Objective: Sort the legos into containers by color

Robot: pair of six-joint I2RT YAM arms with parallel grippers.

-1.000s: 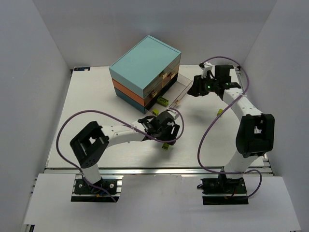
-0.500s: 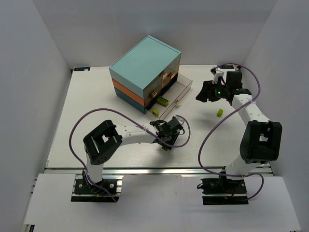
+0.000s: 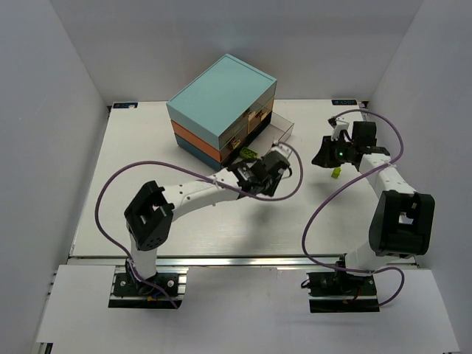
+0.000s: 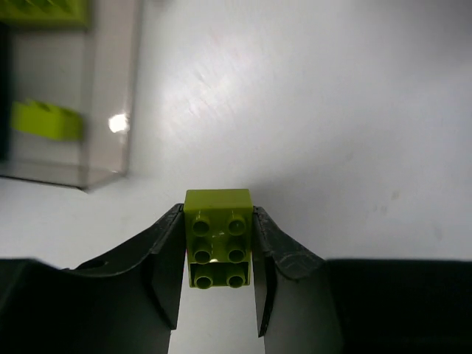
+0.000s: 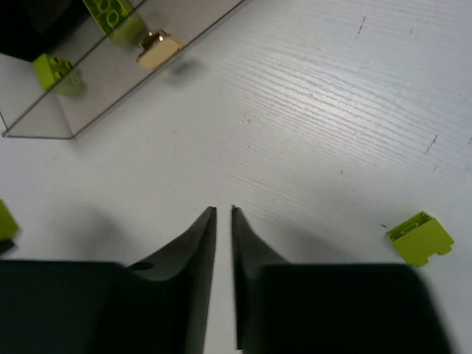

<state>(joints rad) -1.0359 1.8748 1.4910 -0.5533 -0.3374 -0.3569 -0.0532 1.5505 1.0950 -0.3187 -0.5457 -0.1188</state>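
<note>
My left gripper (image 3: pixel 274 165) is shut on a yellow-green lego (image 4: pixel 217 236), held between both fingers above the table, just right of the open clear drawer (image 4: pixel 110 96). The drawer juts from the bottom of the chest (image 3: pixel 221 110) and holds yellow-green legos (image 4: pixel 44 122) (image 3: pixel 248 154). My right gripper (image 3: pixel 320 158) is shut and empty (image 5: pixel 223 212), hovering over the table right of the drawer (image 5: pixel 88 96). One loose yellow-green lego (image 3: pixel 335 172) lies on the table beside it, at the right in the right wrist view (image 5: pixel 420 238).
The drawer front carries a gold knob (image 5: pixel 158 48). The chest's light teal, orange and dark teal layers stand at the back centre. White walls enclose the table on three sides. Purple cables loop from both arms over the table.
My left gripper took the yellow-green lego off the near table and carried it up beside the open drawer. My right gripper moved right and nearer, away from the drawer, close to the loose lego.
</note>
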